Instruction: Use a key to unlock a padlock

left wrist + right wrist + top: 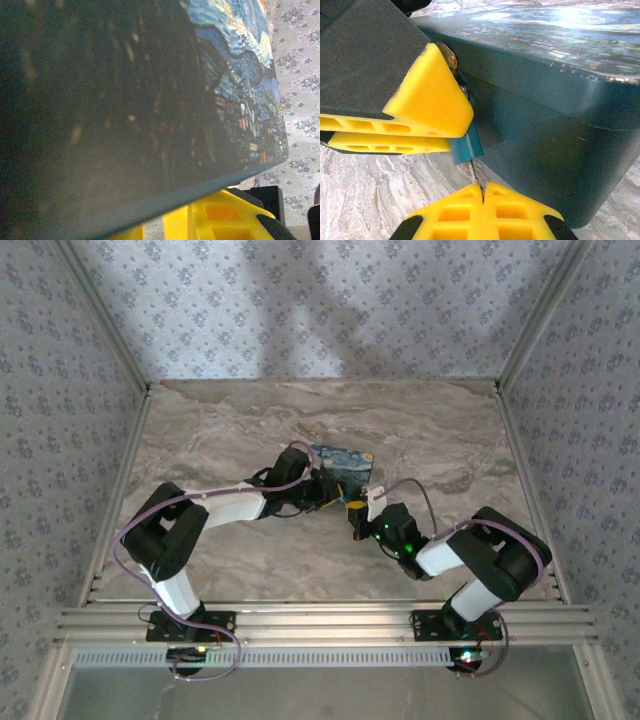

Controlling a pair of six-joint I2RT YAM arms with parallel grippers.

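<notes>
The blue box [345, 462], its lid painted with a swirling night sky, sits near the middle of the marble table [220, 430]. Both arms reach in to its near side. The left hand [318, 492] is against the box's near-left edge and the right hand [356, 512] is just beside it, at the near-right.

In the right wrist view, the right hand [482, 192] has its 2 yellow pads pressed together on a thin metal shaft, the key [473, 172]. The key rises from between the pads to a small teal piece [466, 146] on the box's dark front wall [535, 145].

The left hand [455, 136] enters from the upper left, touching that wall. Its 2 yellow fingers [420, 100] are part shut around the teal piece. That teal piece is the padlock; the box's latch shows as a small glint of brass at the upper corner of those fingers, tight against the box just under the lid's edge, and most of it is hidden.

In the left wrist view, the box's painted lid [235, 75] is very near and blurred, with a yellow finger [220, 220] below it.
</notes>
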